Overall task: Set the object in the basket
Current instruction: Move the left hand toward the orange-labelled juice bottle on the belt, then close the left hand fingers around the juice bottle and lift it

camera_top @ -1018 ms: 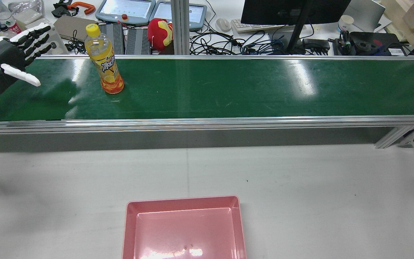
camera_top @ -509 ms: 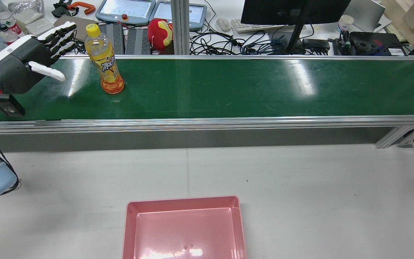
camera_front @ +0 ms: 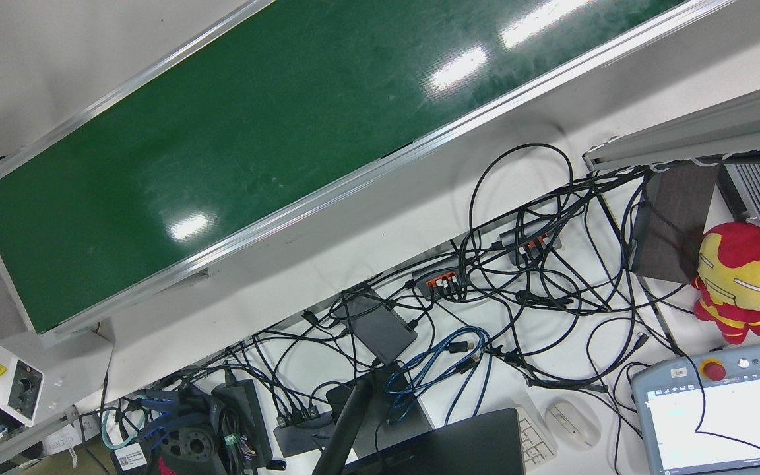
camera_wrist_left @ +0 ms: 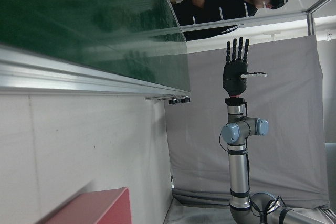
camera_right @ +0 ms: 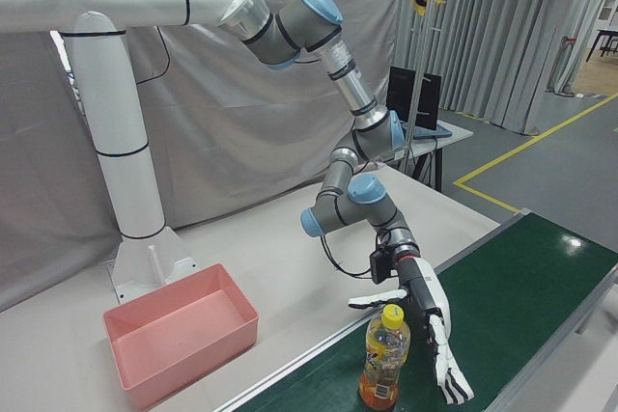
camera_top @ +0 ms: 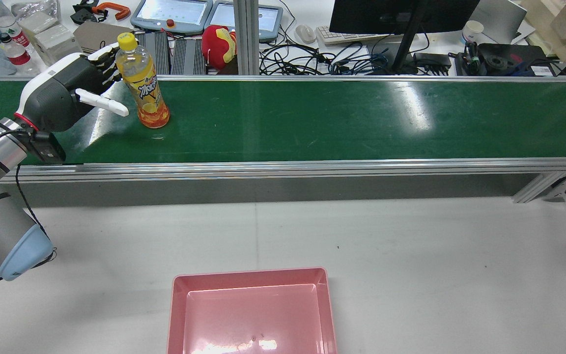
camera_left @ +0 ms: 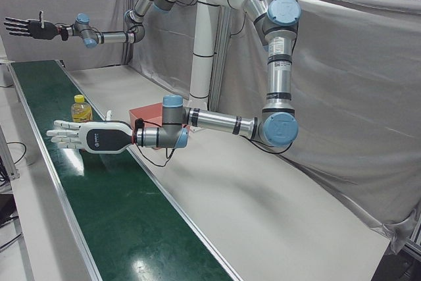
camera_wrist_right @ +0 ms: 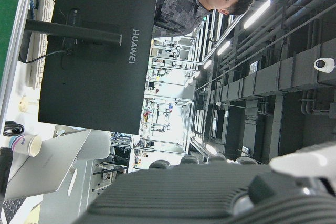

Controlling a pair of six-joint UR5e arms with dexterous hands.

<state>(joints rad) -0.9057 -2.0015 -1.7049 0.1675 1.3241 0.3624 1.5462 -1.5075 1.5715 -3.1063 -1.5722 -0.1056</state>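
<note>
A yellow-capped bottle of orange drink (camera_top: 143, 88) stands upright on the green conveyor belt (camera_top: 312, 118), near its left end in the rear view. My left hand (camera_top: 64, 96) is open just to the left of the bottle, with the thumb pointing at its lower body and the fingers reaching behind its neck. It does not grip the bottle. The bottle (camera_right: 383, 356) and left hand (camera_right: 430, 330) also show in the right-front view. The pink basket (camera_top: 252, 309) sits empty on the white table. My right hand (camera_left: 27, 27) is open, raised high and near the belt's right end.
Beyond the belt lies a cluttered desk with a monitor (camera_top: 401, 14), cables, teach pendants and a red and yellow plush toy (camera_top: 218, 45). A wide white table (camera_top: 410, 246) lies between the belt and the basket. An aluminium rail (camera_top: 283, 169) edges the belt.
My left hand has moved right along the belt, from the view's left edge to right beside the bottle. The bottle and basket have not moved.
</note>
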